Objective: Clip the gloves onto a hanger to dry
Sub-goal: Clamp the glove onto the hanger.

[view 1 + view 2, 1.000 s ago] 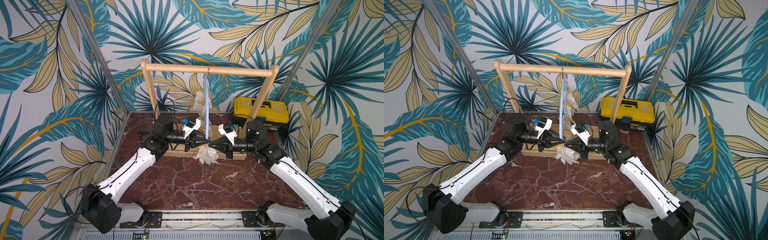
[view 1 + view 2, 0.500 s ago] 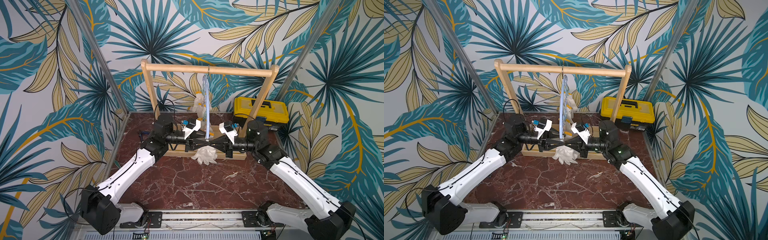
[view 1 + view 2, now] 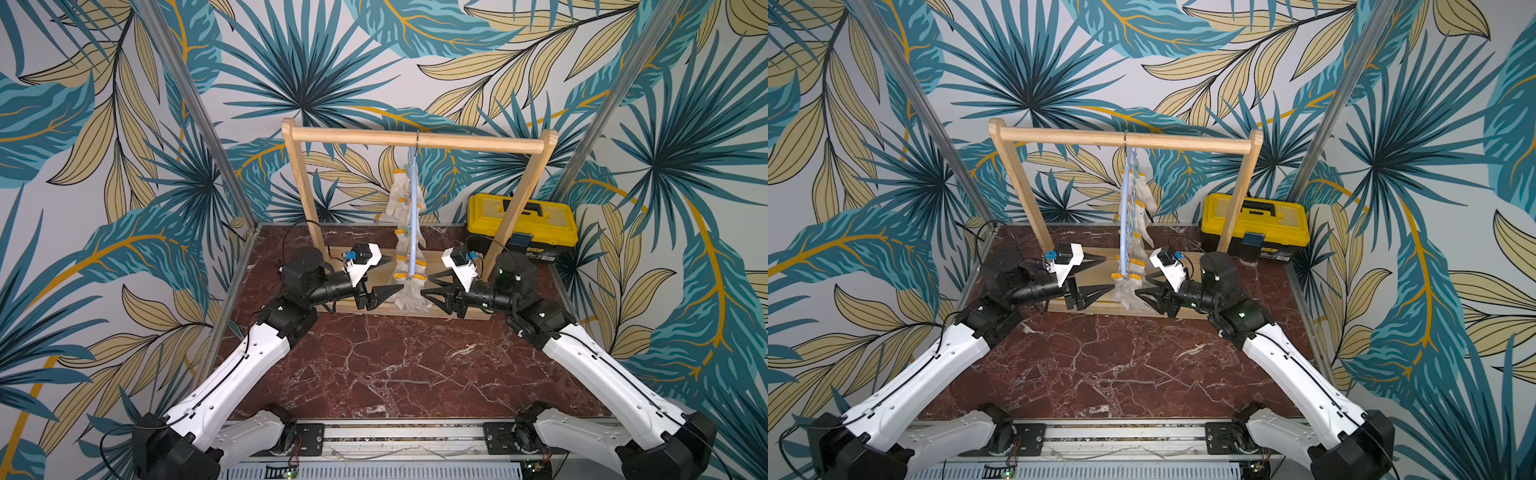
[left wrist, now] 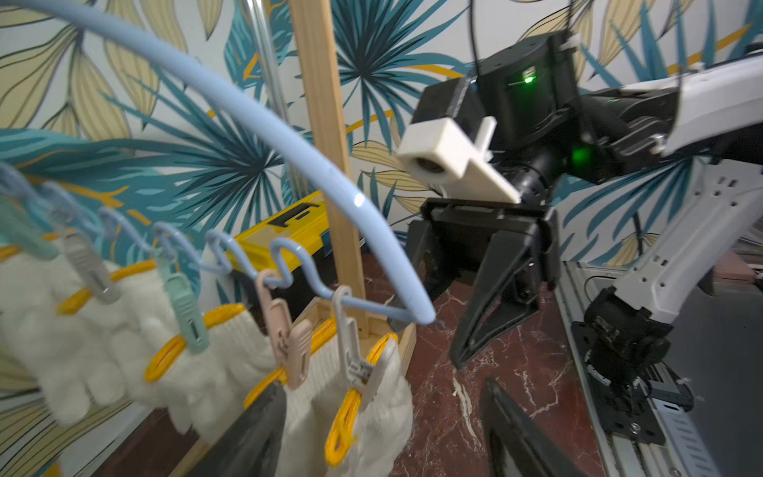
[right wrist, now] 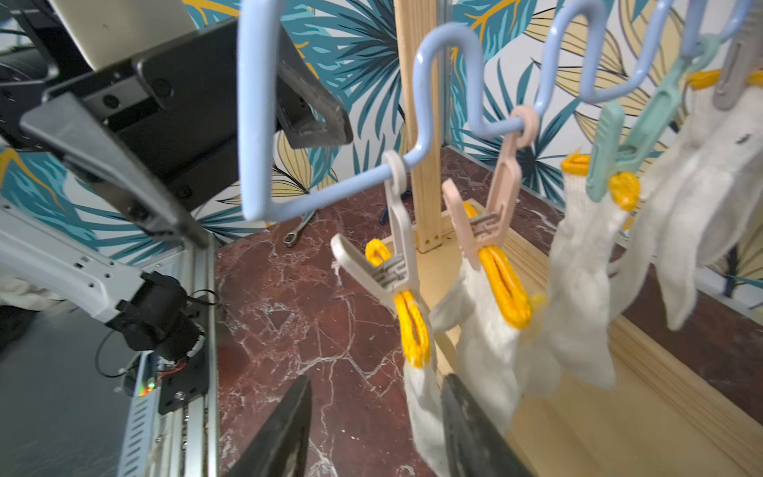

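The pale-blue hanger (image 3: pixel 411 232) (image 3: pixel 1124 232) hangs edge-on from the wooden rail, with several white gloves (image 3: pixel 409 291) (image 3: pixel 1126 291) clipped along it by their yellow cuffs. My left gripper (image 3: pixel 392 276) (image 3: pixel 1106 273) stands open just left of the lowest glove. My right gripper (image 3: pixel 428 284) (image 3: pixel 1144 286) stands open just right of it. In the left wrist view the end glove (image 4: pixel 371 409) hangs from a beige clip (image 4: pixel 351 351) between my spread fingers (image 4: pixel 256 433). In the right wrist view that glove (image 5: pixel 421 396) hangs beside one finger (image 5: pixel 466 425), ungripped.
The wooden rack (image 3: pixel 415 139) stands on a wooden base (image 3: pixel 415 309) at the back of the marble table. A yellow toolbox (image 3: pixel 521 222) sits behind its right post. A small wrench (image 5: pixel 297 229) lies on the table near the rack. Metal posts flank the cell.
Both grippers have opened; a second ago they met tip to tip at the hanger's lower end. The end glove now hangs from its clip alone. The left gripper has drawn back slightly.
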You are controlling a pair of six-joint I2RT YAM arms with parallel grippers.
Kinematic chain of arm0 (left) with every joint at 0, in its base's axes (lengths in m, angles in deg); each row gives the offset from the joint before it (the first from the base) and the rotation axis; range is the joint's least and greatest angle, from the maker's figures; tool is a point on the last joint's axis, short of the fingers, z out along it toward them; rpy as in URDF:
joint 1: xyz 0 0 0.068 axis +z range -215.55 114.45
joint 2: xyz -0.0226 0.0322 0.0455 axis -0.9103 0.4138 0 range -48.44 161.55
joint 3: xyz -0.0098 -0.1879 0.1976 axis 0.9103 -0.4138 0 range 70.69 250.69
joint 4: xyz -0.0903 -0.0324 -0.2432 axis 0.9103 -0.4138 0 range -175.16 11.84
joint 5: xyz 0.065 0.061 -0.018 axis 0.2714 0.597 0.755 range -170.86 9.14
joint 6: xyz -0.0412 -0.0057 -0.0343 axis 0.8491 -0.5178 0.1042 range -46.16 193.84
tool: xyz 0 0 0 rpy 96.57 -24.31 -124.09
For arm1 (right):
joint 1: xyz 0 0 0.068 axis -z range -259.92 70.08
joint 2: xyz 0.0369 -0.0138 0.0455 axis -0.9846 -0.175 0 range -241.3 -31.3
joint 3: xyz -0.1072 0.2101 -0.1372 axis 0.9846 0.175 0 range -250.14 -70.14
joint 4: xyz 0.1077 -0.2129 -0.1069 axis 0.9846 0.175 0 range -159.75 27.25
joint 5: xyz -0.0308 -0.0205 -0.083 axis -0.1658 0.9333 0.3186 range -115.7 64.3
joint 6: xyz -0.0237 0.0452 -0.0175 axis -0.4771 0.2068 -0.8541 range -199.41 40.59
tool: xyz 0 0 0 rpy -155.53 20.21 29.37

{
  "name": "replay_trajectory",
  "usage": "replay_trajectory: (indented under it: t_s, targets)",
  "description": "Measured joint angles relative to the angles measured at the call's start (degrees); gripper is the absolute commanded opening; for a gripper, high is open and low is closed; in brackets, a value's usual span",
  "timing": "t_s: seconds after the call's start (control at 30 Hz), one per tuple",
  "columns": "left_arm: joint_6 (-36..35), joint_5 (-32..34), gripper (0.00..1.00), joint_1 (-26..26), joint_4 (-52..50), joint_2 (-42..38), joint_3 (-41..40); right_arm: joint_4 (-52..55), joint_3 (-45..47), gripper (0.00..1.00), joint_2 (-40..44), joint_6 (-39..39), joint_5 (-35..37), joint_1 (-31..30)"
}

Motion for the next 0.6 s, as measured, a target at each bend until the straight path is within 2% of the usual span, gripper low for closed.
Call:
replay_trajectory:
  t_s: [0.1,0.27,0.47,0.6]
  targets:
    - [0.61,4.79,0.79,1.62,1.09,-1.51,-2.43,0.0,0.79,0.62,1.68,0.09,3.43,0.09]
    - [1.99,15.65,0.82,6.86,0.44,-7.15,-11.34,1.95,3.63,0.71,5.33,0.33,15.04,2.21]
    - [4.87,32.02,0.88,12.04,5.7,-7.13,-22.29,-2.36,10.95,0.82,5.9,3.23,28.02,7.87]
    - [6.82,38.23,0.9,16.65,11.5,-5.79,-29.57,-6.4,16.9,0.86,6.25,5.97,33.66,11.93]
